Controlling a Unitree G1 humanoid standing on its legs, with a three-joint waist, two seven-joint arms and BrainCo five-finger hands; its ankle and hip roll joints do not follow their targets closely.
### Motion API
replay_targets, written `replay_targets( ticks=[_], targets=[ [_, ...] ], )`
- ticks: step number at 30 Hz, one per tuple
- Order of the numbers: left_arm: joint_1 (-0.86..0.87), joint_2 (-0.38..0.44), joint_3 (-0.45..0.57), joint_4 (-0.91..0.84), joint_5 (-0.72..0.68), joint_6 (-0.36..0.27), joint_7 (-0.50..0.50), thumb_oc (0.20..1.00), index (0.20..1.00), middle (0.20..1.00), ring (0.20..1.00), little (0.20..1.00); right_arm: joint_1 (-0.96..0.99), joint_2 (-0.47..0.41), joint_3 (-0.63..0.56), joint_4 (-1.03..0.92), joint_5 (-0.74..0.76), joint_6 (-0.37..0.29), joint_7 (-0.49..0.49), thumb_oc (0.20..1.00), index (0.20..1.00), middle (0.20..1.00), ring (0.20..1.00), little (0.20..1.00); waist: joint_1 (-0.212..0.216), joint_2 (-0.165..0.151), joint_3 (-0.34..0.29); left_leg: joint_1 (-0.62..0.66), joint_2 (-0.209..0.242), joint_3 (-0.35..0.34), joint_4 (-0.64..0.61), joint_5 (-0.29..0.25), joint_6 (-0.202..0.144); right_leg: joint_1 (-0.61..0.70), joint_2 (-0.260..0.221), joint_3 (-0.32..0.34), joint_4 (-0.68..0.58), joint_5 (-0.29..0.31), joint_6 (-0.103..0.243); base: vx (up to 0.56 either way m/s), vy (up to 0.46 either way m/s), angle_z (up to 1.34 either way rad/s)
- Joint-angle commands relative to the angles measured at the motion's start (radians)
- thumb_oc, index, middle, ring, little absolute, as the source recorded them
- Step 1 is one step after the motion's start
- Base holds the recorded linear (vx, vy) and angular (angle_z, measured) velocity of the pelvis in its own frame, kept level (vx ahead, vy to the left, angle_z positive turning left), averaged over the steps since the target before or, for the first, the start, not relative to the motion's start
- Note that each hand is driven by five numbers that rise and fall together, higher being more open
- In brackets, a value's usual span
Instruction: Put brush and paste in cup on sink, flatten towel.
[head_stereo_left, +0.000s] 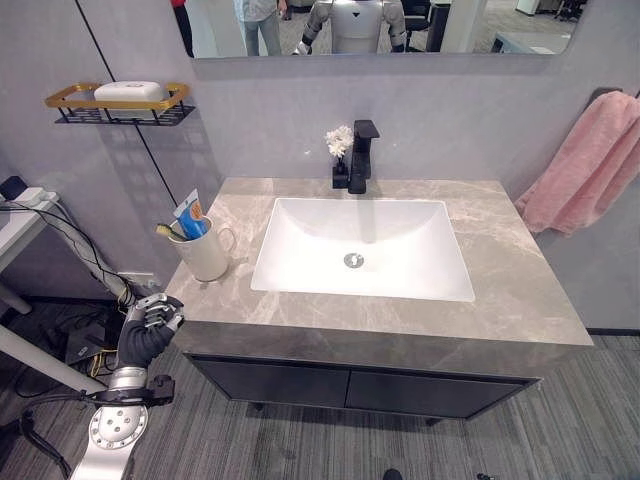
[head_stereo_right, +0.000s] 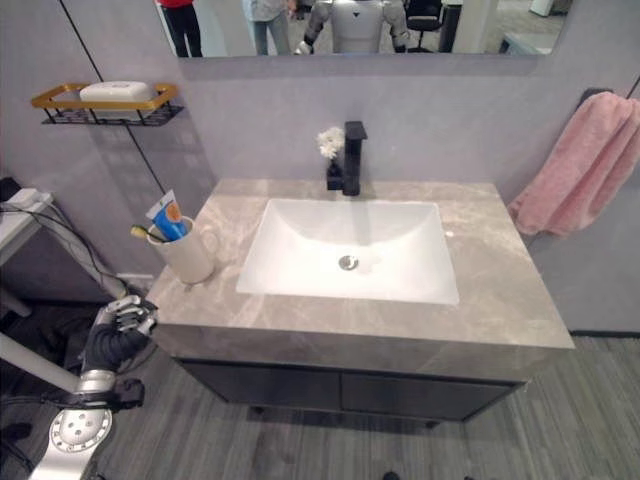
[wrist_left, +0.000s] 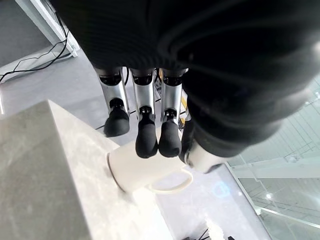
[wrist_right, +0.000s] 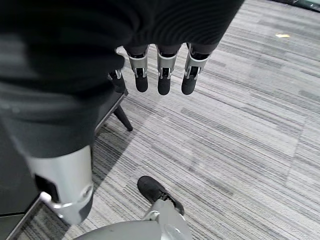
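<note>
A white cup (head_stereo_left: 207, 254) stands on the grey marble counter (head_stereo_left: 510, 280), left of the basin. In the cup are a blue toothpaste tube (head_stereo_left: 190, 214) and a toothbrush (head_stereo_left: 168, 233). A pink towel (head_stereo_left: 590, 165) hangs bunched on the wall at the right. My left hand (head_stereo_left: 148, 330) hangs at the counter's front left corner with relaxed fingers (wrist_left: 146, 137) and holds nothing; past them the left wrist view shows the cup (wrist_left: 135, 170). My right hand (wrist_right: 160, 75) hangs over the floor, fingers straight and empty.
A white basin (head_stereo_left: 290, 278) is set in the counter, with a black faucet (head_stereo_left: 360, 155) and a small white flower (head_stereo_left: 339, 140) behind it. A gold wall shelf (head_stereo_left: 70, 100) holds a soap bar. A white table (head_stereo_left: 15, 225) stands at the left.
</note>
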Motion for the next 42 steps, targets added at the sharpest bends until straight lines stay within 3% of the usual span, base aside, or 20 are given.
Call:
replay_targets(
  ticks=[1,11,17,28,33,42],
  targets=[
    [-0.07,0.005,0.06,-0.022,0.029,-0.017,0.037,0.2,0.2,0.2,0.2,0.2,-0.055,-0.012,0.028,0.022,-0.005,0.006,-0.021,1.0,1.0,1.0,1.0,1.0,-0.018,-0.05,0.027,-0.077,0.007,-0.017,0.007,0.032,-0.002,0.06,-0.054,0.006,0.007,-0.076,0.039,0.01,0.009,-0.04],
    [-0.106,0.001,0.069,0.02,0.027,-0.001,0.065,0.2,0.2,0.2,0.2,0.2,-0.059,-0.007,0.038,0.013,0.0,0.007,-0.019,1.0,1.0,1.0,1.0,1.0,-0.025,-0.06,0.031,-0.091,0.009,-0.008,0.007,0.03,0.0,0.032,-0.054,0.021,0.007,-0.069,0.044,0.0,0.003,-0.04],
    [-0.138,-0.017,0.07,0.032,-0.057,0.002,0.06,0.2,0.2,0.2,0.2,0.2,-0.061,-0.01,0.041,0.004,0.005,0.009,-0.019,1.0,1.0,1.0,1.0,1.0,-0.03,-0.066,0.038,-0.103,0.008,-0.006,0.007,0.033,0.0,0.018,-0.051,0.026,0.007,-0.065,0.046,0.0,0.0,0.0],
    [-0.184,0.011,0.074,0.0,-0.063,0.024,0.078,0.2,0.2,0.2,0.2,0.2,-0.075,-0.006,0.073,-0.025,-0.002,0.015,-0.011,1.0,1.0,1.0,1.0,1.0,-0.033,-0.075,0.067,-0.146,0.006,-0.014,0.007,0.043,0.0,-0.023,-0.052,0.026,0.007,-0.054,0.049,0.0,0.0,0.0],
    [-0.214,-0.009,0.063,-0.011,-0.234,0.02,0.061,0.2,0.2,0.2,0.2,0.2,-0.085,-0.016,0.087,-0.038,-0.012,0.025,-0.008,1.0,1.0,1.0,1.0,1.0,-0.037,-0.074,0.079,-0.171,0.005,-0.02,0.007,0.052,0.0,-0.046,-0.05,0.027,0.007,-0.047,0.049,0.0,0.0,0.0],
    [-0.234,0.046,0.062,-0.021,-0.327,0.045,0.034,0.2,0.2,0.2,0.2,0.2,-0.109,-0.03,0.095,-0.065,-0.005,0.033,0.006,1.0,1.0,1.0,1.0,1.0,-0.035,-0.065,0.087,-0.184,0.006,-0.024,0.007,0.057,-0.003,-0.057,-0.049,0.028,0.007,-0.048,0.048,0.0,0.0,0.0]
  ],
)
